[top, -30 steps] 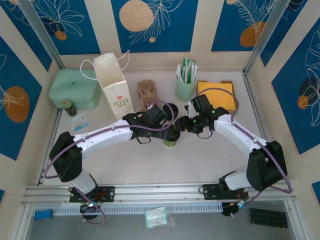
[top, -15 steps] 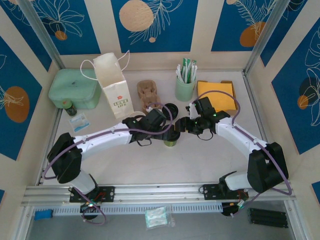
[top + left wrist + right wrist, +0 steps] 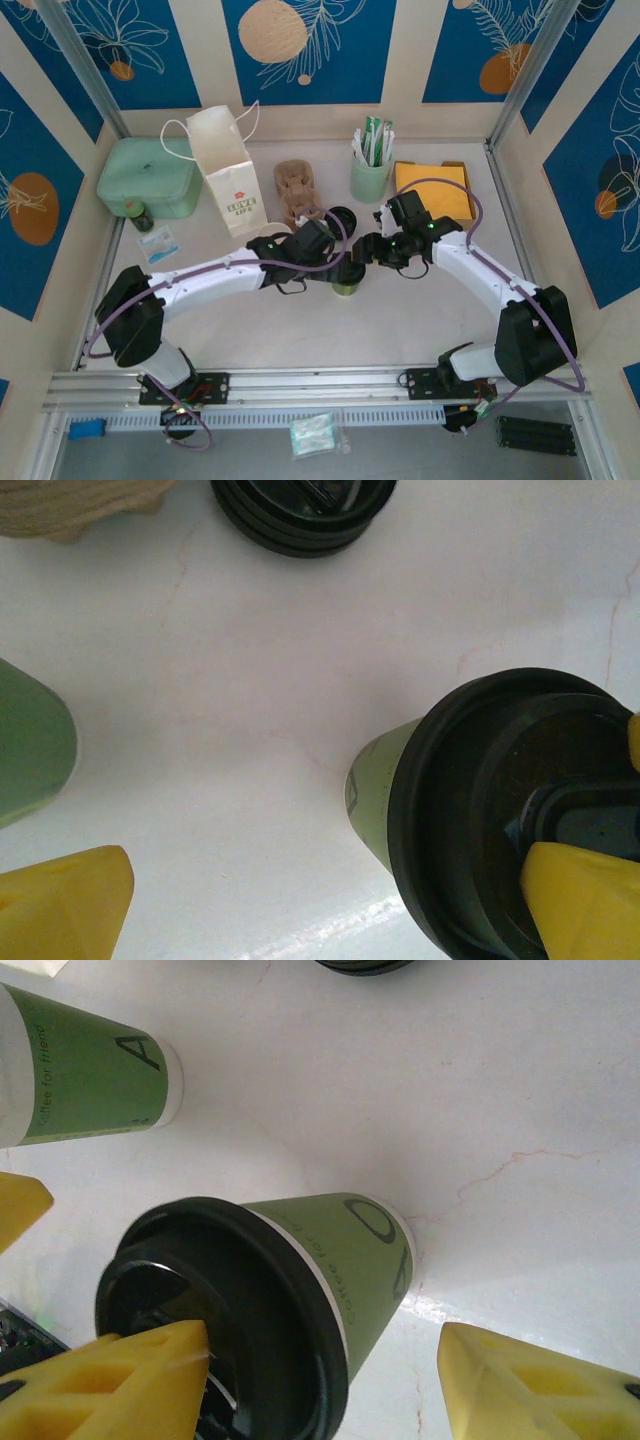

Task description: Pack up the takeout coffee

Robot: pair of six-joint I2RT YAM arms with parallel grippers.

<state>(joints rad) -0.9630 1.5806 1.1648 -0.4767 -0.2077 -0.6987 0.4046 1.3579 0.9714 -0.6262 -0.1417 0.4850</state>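
Top external view: the small paper cup with white top, olive-green lower band and round black plastic lid [image 3: 346, 287] stands upright on the pale marble-patterned table [image 3: 400, 330], near the middle, well apart from the tall white paper bag [image 3: 228, 165] at the rear left. Both arms converge on it.

Left gripper [image 3: 336, 266]: jaws fully apart. In the left wrist view the left gripper [image 3: 320, 900] sits off-centre, with one yellow fingertip [image 3: 580, 900] over the lid rim and the other well clear across bare table. This placement reads as an approach, not a grasp.

Right gripper [image 3: 369, 250]: jaws apart, nothing clamped. In the right wrist view the right gripper [image 3: 325, 1338] straddles the cup [image 3: 330, 1250]. One finger overlaps the lid edge, while bare table shows between the cup and the other finger. The straddle suggests readiness to close on the cup wall for transfer to the bag.

A similar lidless olive-green paper cup [image 3: 80, 1070] stands just beside and must not be confused with it. A stack of spare black lids [image 3: 300, 510] lies behind.

Markings:
- Lidded cup: large "O" and small print along the band, too angled to confirm.
- Lidless cup: large "A" and what appears to be "Coffee for friend".
- Bag: appears to read "LOVE LIFE".
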